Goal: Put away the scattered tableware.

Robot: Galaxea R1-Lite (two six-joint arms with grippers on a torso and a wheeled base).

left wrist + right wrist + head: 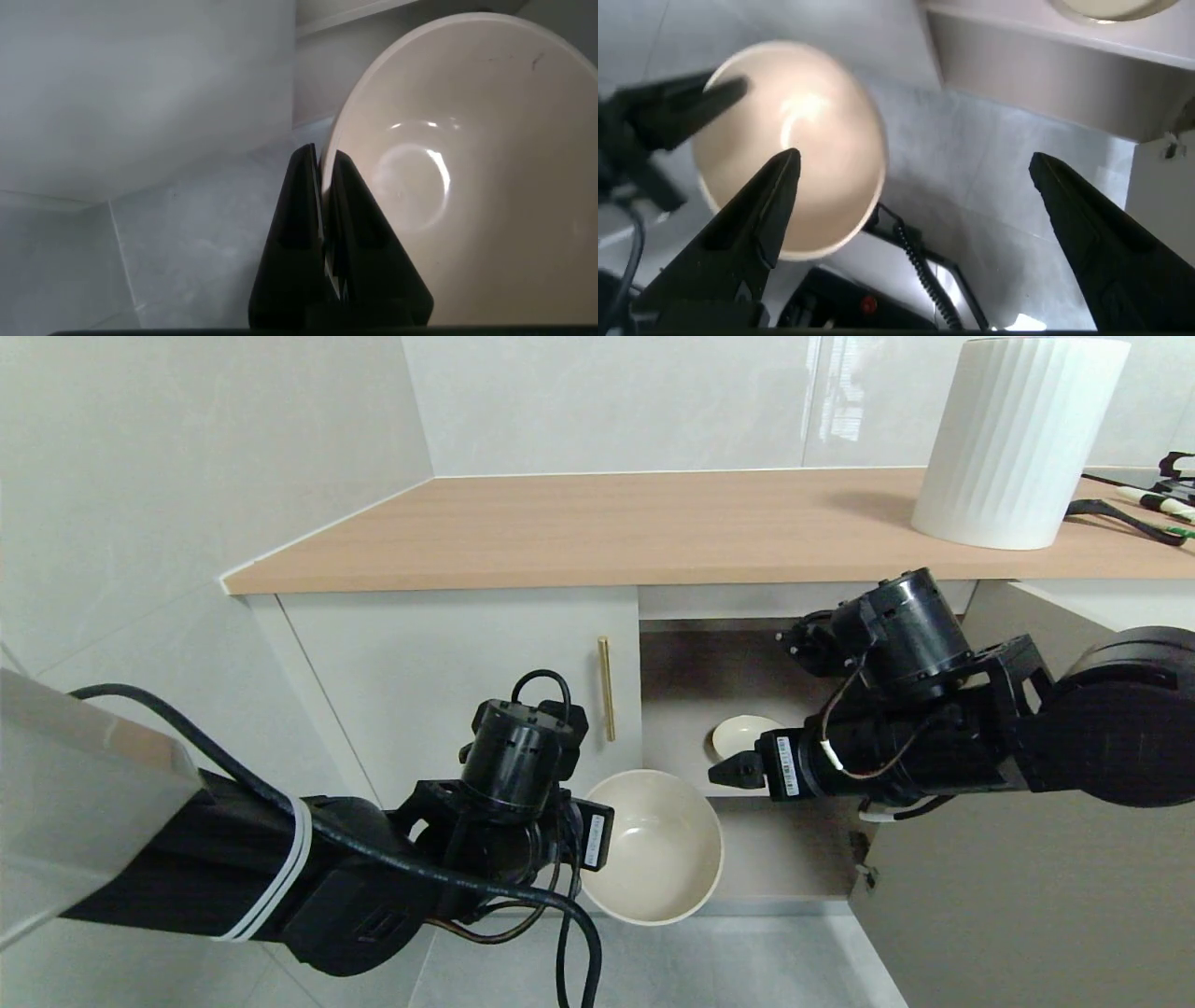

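A large cream bowl (653, 845) hangs tilted in front of the open lower cabinet, with my left gripper (586, 840) shut on its rim. Up close, the left fingers (304, 210) pinch the rim of the bowl (467, 168) on both sides. My right gripper (730, 773) stands open just above and to the right of the bowl, at the cabinet opening, holding nothing. Between its spread fingers (757, 233) the bowl (794, 149) lies below. A small cream dish (744, 735) rests on the cabinet shelf (681, 747), also seen as the dish (1102, 7).
A tall white ribbed container (1018, 439) stands on the wooden counter (607, 527), with dark utensils (1144, 504) at the far right. The left cabinet door with a gold handle (604, 688) is closed. The right door (1008, 896) swings open toward me.
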